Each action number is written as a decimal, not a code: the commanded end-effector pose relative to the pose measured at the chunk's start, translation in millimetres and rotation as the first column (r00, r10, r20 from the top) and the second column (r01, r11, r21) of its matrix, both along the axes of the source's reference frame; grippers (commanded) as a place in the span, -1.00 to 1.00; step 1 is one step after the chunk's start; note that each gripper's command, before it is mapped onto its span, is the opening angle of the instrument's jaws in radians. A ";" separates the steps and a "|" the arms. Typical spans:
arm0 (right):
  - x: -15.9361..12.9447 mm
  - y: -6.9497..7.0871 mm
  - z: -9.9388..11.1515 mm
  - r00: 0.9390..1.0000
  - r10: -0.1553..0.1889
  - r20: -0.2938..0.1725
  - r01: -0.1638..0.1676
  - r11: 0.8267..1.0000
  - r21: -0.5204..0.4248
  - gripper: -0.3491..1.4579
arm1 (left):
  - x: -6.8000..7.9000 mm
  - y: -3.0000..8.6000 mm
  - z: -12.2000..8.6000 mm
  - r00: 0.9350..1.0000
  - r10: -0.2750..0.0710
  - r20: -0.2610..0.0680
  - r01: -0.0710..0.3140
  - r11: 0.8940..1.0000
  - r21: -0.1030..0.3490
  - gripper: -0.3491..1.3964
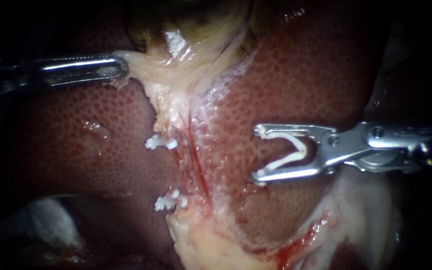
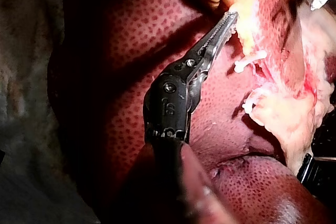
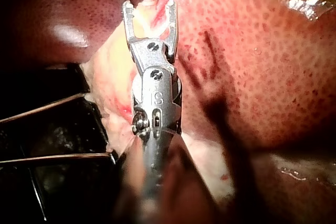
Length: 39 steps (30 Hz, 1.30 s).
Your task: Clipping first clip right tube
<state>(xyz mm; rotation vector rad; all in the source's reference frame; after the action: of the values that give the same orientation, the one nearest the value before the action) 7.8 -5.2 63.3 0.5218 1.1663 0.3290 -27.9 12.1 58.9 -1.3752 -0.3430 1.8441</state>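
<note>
My right instrument [image 1: 257, 153] enters from the right with its two jaws standing wide apart, and both press on the loaded clip [image 1: 282, 135], a white V-shaped clip whose legs lie along their inner faces with its mouth facing the tissue. It hangs over the liver [image 1: 296, 75], near the strip of dissected tissue but not touching it. The right tube [image 1: 199, 165] appears to be the thin red strand running down that strip. It lies apart from the jaw tips, so the clip has not yet reached it. Just beyond it, an upper clip [image 1: 160, 143] and a lower clip [image 1: 170, 201], both white, already sit closed on the neighbouring strand. Farther out, my left instrument [image 1: 118, 67] comes in from the left, its jaws clamped on pale tissue [image 1: 146, 75] below the gallbladder [image 1: 186, 40]. It probably draws this tissue sideways to keep the strands taut and exposed for clipping.
</note>
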 end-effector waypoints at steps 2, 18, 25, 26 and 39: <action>1.1 -0.8 1.6 1.000 -0.013 -0.005 0.013 1.000 0.015 -0.06 | 0.0 -0.1 0.0 1.000 0.002 0.001 -0.002 1.000 0.000 -1.00; 6.1 -4.7 13.2 0.997 -0.035 0.064 0.028 0.994 0.108 -0.06 | -0.5 -0.4 -0.4 1.000 0.006 0.005 -0.006 1.000 0.001 -1.00; 7.2 -4.9 14.7 0.997 -0.040 0.064 0.031 0.990 0.136 -0.07 | -0.7 -0.5 -0.5 1.000 0.007 0.006 -0.007 1.000 0.001 -1.00; 7.4 -5.0 14.7 0.997 -0.040 0.064 0.031 0.989 0.142 -0.07 | -0.8 -0.5 -0.5 1.000 0.006 0.005 -0.006 1.000 0.001 -1.00; 9.8 -5.9 15.8 0.997 -0.062 0.056 0.050 0.981 0.188 -0.08 | -1.2 -0.7 -0.4 1.000 0.009 0.007 -0.009 1.000 0.000 -1.00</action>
<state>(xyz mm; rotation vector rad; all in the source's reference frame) 17.7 -11.2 79.2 0.7069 1.0640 0.4038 -29.0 11.4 58.5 -1.3818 -0.3527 1.8463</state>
